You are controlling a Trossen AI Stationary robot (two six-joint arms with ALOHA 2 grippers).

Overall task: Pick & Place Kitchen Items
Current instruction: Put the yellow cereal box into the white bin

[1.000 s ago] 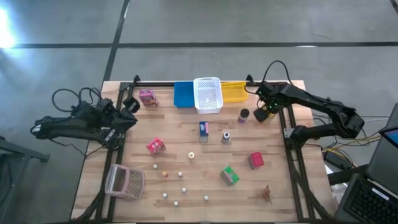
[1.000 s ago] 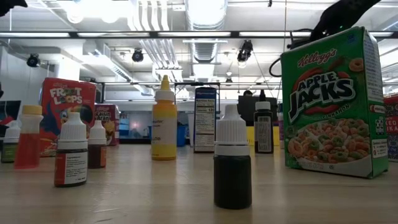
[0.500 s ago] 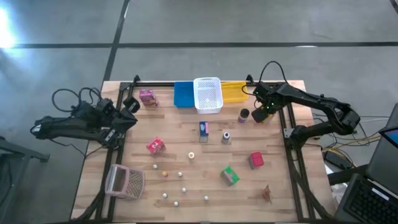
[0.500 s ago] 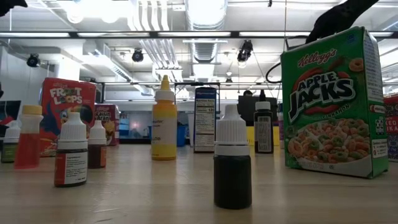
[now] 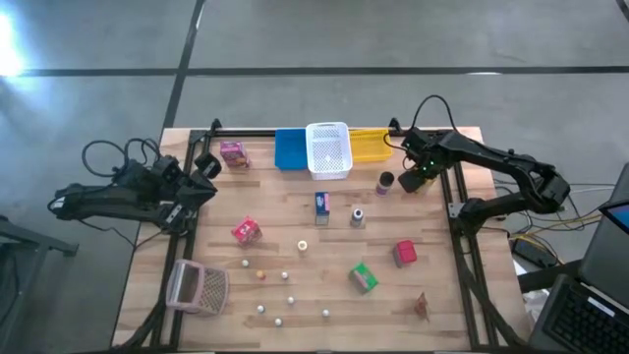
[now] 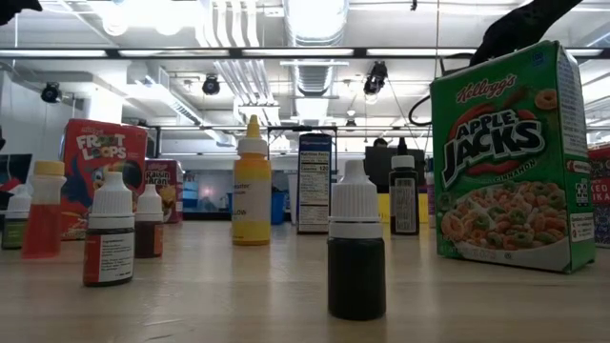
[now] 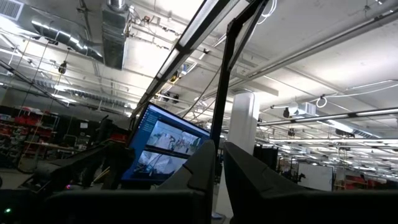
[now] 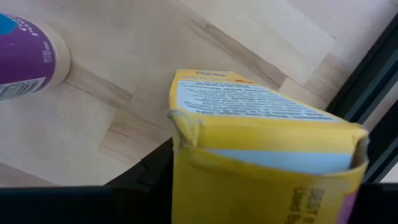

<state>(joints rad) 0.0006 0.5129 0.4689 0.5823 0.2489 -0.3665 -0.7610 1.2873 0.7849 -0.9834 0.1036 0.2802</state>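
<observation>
A small yellow box (image 8: 261,155) stands near the table's far right edge, beside a purple jar (image 8: 25,56). My right gripper (image 5: 415,179) points down over the box and is shut on it. Pink (image 5: 233,152), blue (image 5: 321,203), red (image 5: 405,253) and green (image 5: 364,277) boxes, a grey jar (image 5: 358,216) and tiny balls (image 5: 261,309) rest on the wood. My left gripper (image 7: 217,158) is shut with nothing in it. It is raised at the table's left edge (image 5: 204,169) and points upward. My right gripper has the yellow box between its two fingers, coming from above and pointing down. One dark finger (image 8: 148,173) lies against the box's side near its top end (image 8: 181,163); the box hides the other finger. The box stands upright, its lower end toward the table.
Blue (image 5: 290,149), white (image 5: 328,149) and yellow (image 5: 371,145) bins line the far edge. A pinkish mesh basket (image 5: 197,285) lies at the near left. A black frame rail (image 5: 454,197) runs close beside the right gripper. The low view shows a green cereal box (image 6: 505,162) and a dark bottle (image 6: 356,252).
</observation>
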